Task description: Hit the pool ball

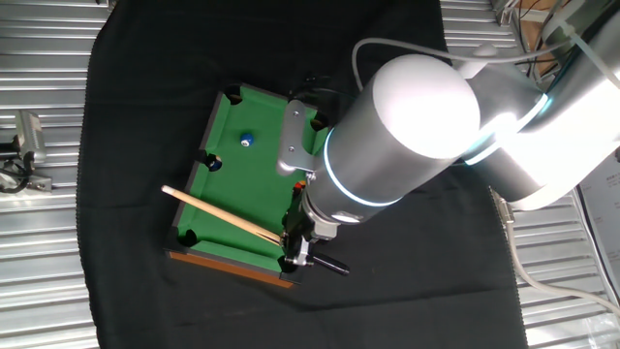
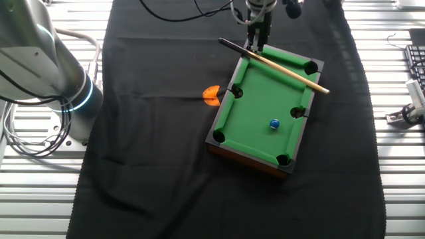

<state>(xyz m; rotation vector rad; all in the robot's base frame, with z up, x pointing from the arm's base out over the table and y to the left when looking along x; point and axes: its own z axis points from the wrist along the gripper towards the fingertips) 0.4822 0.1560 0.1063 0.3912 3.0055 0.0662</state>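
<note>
Pool ball (image 2: 274, 124) sits on the green felt of the toy pool table (image 2: 255, 106), light blue with a pale spot, closer to one long rail and just in from that rail's middle pocket; in both fixed views it's toward the far end of the table from the gripper. Nothing touches it, and it rests alone on the felt, so I'd say the hit isn't done yet. The cue stick (image 2: 285, 71) lies diagonally across the opposite end of the table, light wood along most of its length with a dark butt; the light end sticks out past the long rail on the ball's side, well apart from the ball and not aimed at it. The gripper (image 2: 255, 41) is clamped on the cue near its dark butt end, fingers closed around the shaft, at the table's corner. In one fixed view the arm's big elbow blocks much of that end, but the gripper (image 1: 294, 240) and cue (image 1: 223, 214) are still visible. So: cue is picked up and in hand, which is the first half. Left to do, as I read it: swing the cue round so its tip lines up with the ball, then push it through. Off the table, an orange object (image 2: 211, 95) lies on the black cloth (image 2: 153, 153) just beside the other long rail; can't tell what it is. No other balls visible on the felt.
</note>
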